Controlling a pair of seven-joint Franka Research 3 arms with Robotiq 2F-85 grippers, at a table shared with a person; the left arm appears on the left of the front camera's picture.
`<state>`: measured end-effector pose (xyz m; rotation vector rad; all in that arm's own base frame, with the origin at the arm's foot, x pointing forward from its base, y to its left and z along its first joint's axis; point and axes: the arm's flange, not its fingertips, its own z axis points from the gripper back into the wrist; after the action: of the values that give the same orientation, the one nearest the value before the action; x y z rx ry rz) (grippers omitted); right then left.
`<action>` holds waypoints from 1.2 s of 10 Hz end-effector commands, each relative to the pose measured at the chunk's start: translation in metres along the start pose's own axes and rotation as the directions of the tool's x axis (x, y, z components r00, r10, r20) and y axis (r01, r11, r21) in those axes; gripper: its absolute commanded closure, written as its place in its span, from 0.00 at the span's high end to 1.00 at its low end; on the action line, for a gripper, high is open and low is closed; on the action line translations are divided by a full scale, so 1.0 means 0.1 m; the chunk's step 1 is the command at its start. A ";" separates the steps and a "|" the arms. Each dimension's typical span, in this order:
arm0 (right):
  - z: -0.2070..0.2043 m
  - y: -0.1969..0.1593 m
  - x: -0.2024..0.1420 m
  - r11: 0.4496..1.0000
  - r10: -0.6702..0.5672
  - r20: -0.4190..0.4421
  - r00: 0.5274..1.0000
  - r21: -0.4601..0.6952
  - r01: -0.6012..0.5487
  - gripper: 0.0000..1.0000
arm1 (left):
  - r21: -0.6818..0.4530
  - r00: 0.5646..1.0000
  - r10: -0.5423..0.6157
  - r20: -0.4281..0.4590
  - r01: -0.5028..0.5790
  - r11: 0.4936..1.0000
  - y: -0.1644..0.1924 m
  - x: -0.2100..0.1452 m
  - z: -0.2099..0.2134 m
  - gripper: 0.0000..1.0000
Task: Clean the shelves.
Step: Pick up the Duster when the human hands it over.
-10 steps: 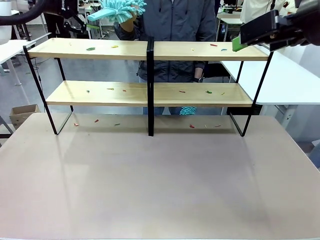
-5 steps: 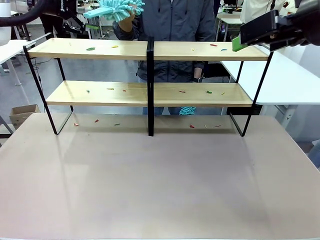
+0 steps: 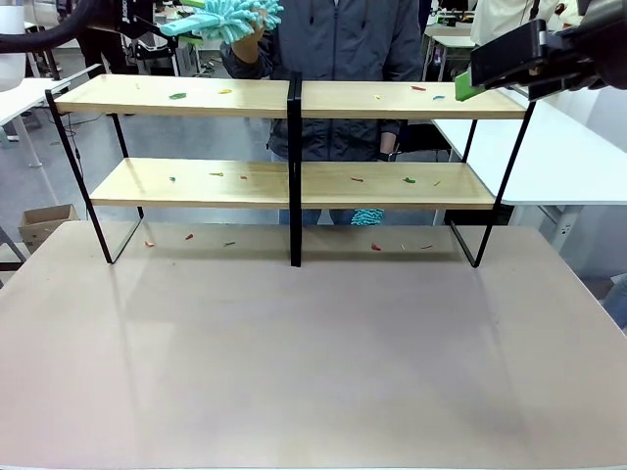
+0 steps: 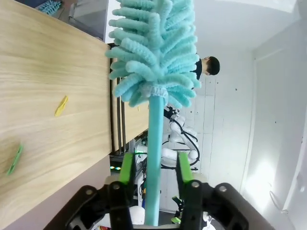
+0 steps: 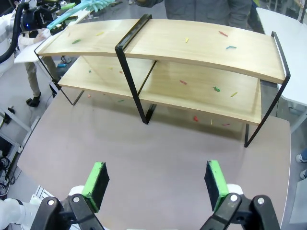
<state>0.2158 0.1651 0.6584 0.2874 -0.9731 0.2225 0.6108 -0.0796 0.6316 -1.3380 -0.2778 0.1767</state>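
The shelves [image 3: 294, 98] stand at the far side of the beige tabletop, their light boards [image 5: 192, 43] dotted with small coloured scraps [image 3: 177, 96]. Above the top left board, my left gripper [image 3: 149, 29] is shut on the handle of a teal fluffy duster [image 3: 225, 15]. The handle runs up between the green pads [image 4: 126, 167] to the duster head [image 4: 153, 57]. A person's hand [image 3: 251, 34] holds the duster's head end. My right gripper [image 3: 468, 86] hovers open by the top right board. Its pads are wide apart with nothing between them in the right wrist view [image 5: 156, 184].
More scraps lie on the tabletop [image 3: 294, 343] under the rack. The person stands behind the centre post. A second teal fluffy piece [image 3: 368, 216] shows below the lower board. A white table [image 3: 568, 147] is at the right, a cardboard box [image 3: 39, 223] on the floor left.
My left gripper has closed on the duster handle. The duster has shifted slightly left and up in the person's hand. The right arm has not moved.
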 end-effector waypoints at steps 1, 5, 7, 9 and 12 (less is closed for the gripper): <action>0.00 0.00 0.00 1.000 -0.001 -0.004 1.000 -0.006 0.001 1.00 | -0.022 1.000 -0.016 0.015 0.016 1.000 0.02 -0.09 0.01 0.09; 0.00 0.00 0.00 1.000 -0.001 -0.004 1.000 -0.006 0.001 1.00 | -0.011 0.999 -0.042 0.030 0.042 0.999 0.01 -0.10 0.05 0.00; 0.00 0.00 0.00 1.000 -0.001 -0.004 1.000 -0.006 0.001 1.00 | -0.005 0.988 -0.133 -0.085 0.133 0.991 -0.19 -0.35 0.36 0.00; 0.00 0.00 0.00 1.000 -0.001 -0.004 1.000 -0.006 0.001 1.00 | 0.009 0.875 -0.424 -0.233 0.438 0.899 -0.53 -1.13 1.17 0.00; 0.00 0.00 0.00 1.000 -0.001 -0.004 1.000 -0.006 0.001 1.00 | -0.006 0.760 -0.637 -0.125 0.642 0.767 -0.55 -1.97 2.49 0.00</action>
<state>0.2155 0.1650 0.6588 0.2888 -0.9735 0.2229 0.3609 0.0562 0.7330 -1.1090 -0.4582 -0.4951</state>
